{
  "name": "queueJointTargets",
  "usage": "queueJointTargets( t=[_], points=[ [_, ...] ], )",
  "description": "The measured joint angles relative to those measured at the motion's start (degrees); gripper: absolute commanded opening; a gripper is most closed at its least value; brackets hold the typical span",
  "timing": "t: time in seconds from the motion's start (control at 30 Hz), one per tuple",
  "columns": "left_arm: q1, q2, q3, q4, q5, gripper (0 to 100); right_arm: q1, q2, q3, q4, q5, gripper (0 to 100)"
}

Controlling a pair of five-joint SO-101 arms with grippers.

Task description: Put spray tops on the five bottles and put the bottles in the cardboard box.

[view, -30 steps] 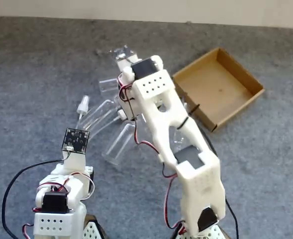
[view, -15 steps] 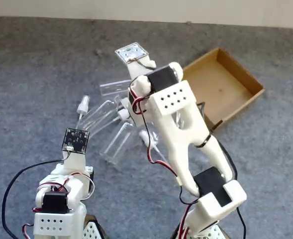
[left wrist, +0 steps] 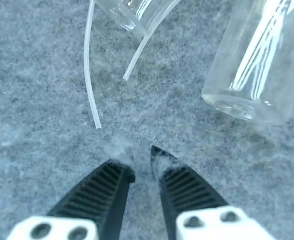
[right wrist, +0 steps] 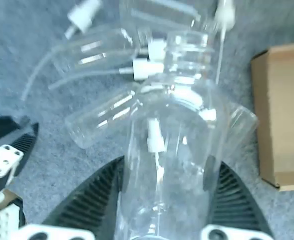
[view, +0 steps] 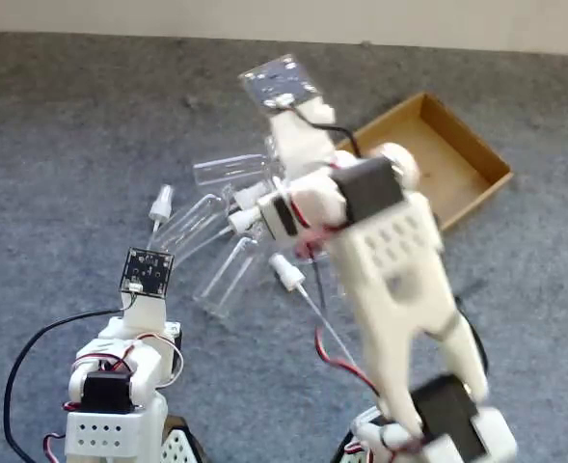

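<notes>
R gripper [right wrist: 164, 167] clamped on 1 clear bottle [right wrist: 169, 120], held over the pile, mid-frame in high view. At least 3 more bottles [view: 228, 170] lie on carpet [view: 71, 116] centre-left, w/ 3 white spray tops [view: 160, 203] among them. 1 cardboard box [view: 428, 159] upper right. L gripper [left wrist: 140, 164] lower left, narrow gap, gripping nothing.
</notes>
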Motion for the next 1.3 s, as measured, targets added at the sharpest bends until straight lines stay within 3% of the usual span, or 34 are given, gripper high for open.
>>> queueJointTargets(
  t=[0.37, 0.53, 0.83, 1.07, 1.3],
  points=[
    [0.00, 0.00, 0.00, 0.00, 0.00, 1, 0.00, -26.02, 19.96, -0.18, 0.00, 17.3],
    [0.00, 0.00, 0.00, -1.14, -1.49, 1, 0.00, -35.43, 36.48, -9.85, 0.00, 17.3],
    [-5.45, 0.00, 0.00, -2.20, -28.04, 1, 1.67, -60.04, 63.30, -26.55, -0.09, 17.3],
    [-6.51, 0.00, -0.18, -5.80, -32.53, 1, 10.55, -64.88, 79.74, -40.26, -0.09, 17.3],
    [-6.51, -0.09, -8.26, -3.87, -38.68, 1, 12.13, -65.23, 91.16, -52.84, -0.09, 17.3]
  ],
)
